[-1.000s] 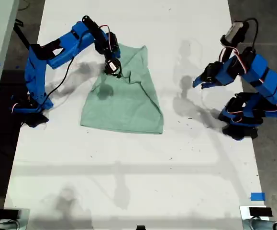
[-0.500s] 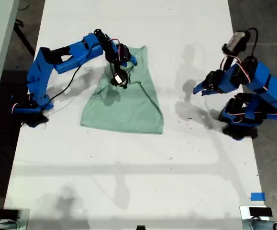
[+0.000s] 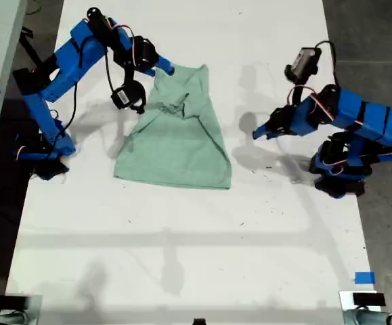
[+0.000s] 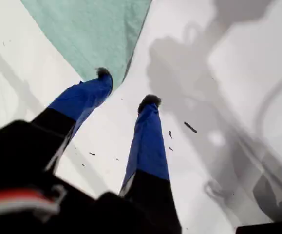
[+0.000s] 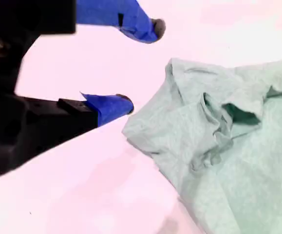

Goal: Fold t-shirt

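Exterior view first: the t-shirt lies on the white table, toward the exterior view's left of centre, partly folded, narrow and bunched at its far end and wider at its near hem. An arm based at the exterior view's left reaches over the table, and my second gripper hangs by the shirt's far corner, on that view's left side of the cloth, apart from it. The other arm sits at the exterior view's right, and my first gripper points across the table toward the shirt, well apart from it. A blue tape mark sits near the table's edge at that view's lower right.

First wrist view: my first gripper has its two blue fingers spread, with bare table between them and nothing held. A corner of the shirt lies just beyond one fingertip.

Second wrist view: my second gripper is spread wide, its blue fingertips empty over the table. The shirt lies just beside them, rumpled into folds near its edge; whether the nearer fingertip touches the cloth, I cannot tell.
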`<state>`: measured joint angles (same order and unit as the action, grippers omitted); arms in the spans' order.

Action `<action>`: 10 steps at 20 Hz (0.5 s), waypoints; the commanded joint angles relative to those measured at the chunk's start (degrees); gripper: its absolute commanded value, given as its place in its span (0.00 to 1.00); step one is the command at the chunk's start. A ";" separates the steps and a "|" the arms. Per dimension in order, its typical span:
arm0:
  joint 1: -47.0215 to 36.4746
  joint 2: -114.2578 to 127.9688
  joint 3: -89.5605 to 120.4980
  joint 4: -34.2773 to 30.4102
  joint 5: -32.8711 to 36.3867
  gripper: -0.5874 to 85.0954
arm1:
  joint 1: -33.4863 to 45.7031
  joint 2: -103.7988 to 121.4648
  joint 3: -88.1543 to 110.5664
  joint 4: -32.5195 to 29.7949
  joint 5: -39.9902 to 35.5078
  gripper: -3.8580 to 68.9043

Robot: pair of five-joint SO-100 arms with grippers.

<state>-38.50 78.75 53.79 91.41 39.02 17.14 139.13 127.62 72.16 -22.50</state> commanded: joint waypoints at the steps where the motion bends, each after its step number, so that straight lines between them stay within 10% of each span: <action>1: 3.78 7.82 5.54 0.26 0.09 0.29 | -2.46 -4.57 -5.98 -6.33 -3.69 0.32; 10: 11.78 30.15 38.58 -9.05 -4.83 0.28 | -6.68 -16.70 -7.03 -15.03 -10.72 0.43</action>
<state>-28.56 103.27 89.65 84.38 35.77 11.43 123.31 127.62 60.56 -31.64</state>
